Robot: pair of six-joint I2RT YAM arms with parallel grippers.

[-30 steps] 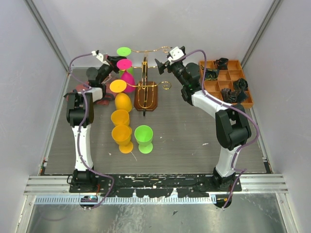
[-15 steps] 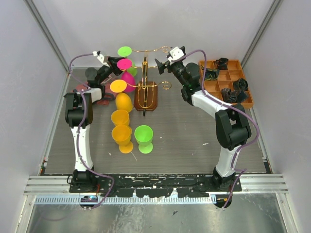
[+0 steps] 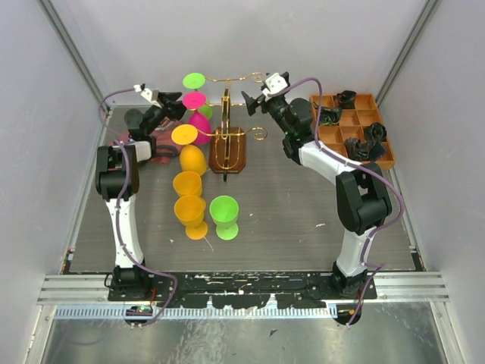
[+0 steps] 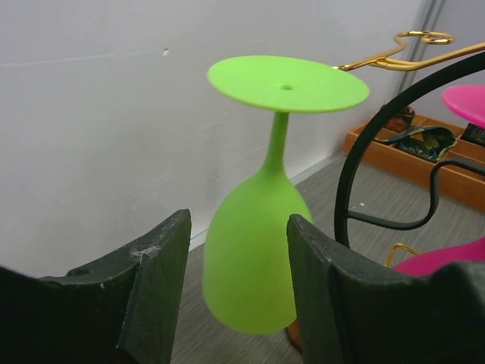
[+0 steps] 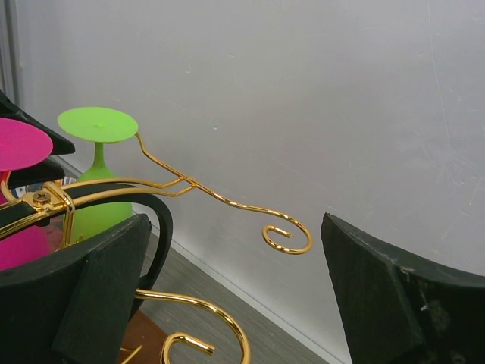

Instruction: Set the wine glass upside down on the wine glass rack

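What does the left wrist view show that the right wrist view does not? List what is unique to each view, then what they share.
Left wrist only: the green wine glass's whole bowl, the left gripper's fingers and the orange tray behind. Right wrist only: the right gripper's fingers. Both: the green wine glass upside down on the gold rack, an empty curl of the rack, a pink glass's foot, the white wall.
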